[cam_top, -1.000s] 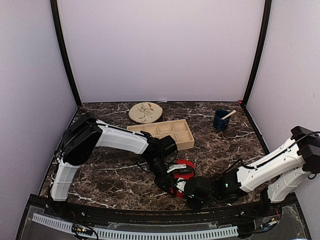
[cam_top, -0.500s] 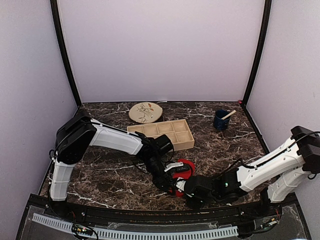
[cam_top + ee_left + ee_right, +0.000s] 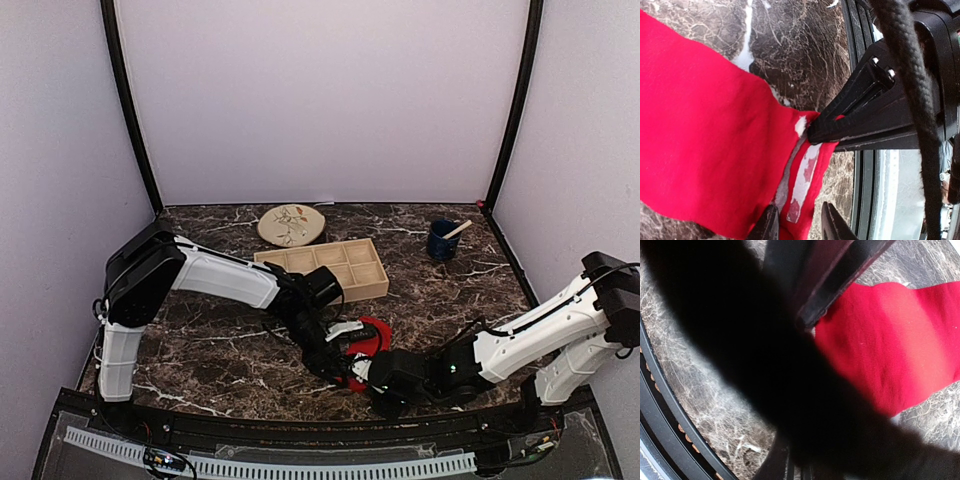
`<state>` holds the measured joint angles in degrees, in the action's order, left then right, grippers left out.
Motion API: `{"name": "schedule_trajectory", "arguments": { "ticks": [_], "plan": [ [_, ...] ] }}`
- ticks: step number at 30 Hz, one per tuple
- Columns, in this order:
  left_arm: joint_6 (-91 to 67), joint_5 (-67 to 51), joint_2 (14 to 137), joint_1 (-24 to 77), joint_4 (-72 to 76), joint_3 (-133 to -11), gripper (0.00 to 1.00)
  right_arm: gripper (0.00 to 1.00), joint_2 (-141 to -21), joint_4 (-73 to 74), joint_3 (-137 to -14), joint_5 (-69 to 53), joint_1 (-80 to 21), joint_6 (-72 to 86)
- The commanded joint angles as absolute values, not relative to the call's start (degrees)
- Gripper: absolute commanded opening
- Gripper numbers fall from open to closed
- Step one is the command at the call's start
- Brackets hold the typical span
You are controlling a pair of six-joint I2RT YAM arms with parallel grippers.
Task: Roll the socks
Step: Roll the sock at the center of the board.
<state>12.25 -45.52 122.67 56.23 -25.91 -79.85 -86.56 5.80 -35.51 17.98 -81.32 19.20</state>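
Low at centre of the top view, the socks (image 3: 378, 332) lay on the table (image 3: 220, 345). The right tool (image 3: 812, 134) pinched their edge, and the left tool (image 3: 799, 226) stood partly spread around it.

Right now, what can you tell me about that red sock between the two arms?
The sock is bright red, soft knit fabric, lying mostly flat on the dark marbled table near its front edge. A whitish strip shows along one folded edge. The right claw is shut, pinching that edge. The left claw stands open astride the same edge. From above, only a small red patch shows between the arms.
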Motion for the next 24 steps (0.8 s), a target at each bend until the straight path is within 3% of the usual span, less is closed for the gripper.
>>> {"name": "schedule_trajectory", "arguments": {
  "ticks": [1,24],
  "plan": [
    [11.6,-35.9,122.9,54.5,-28.9,-76.6,0.32,0.0,-86.2,6.3,-35.7,18.3,-80.9,20.2],
    [7.9,-31.4,115.8,50.9,-22.6,-68.9,0.33,0.0,-85.4,5.1,-35.2,14.4,-78.8,20.6]
  ]
}}
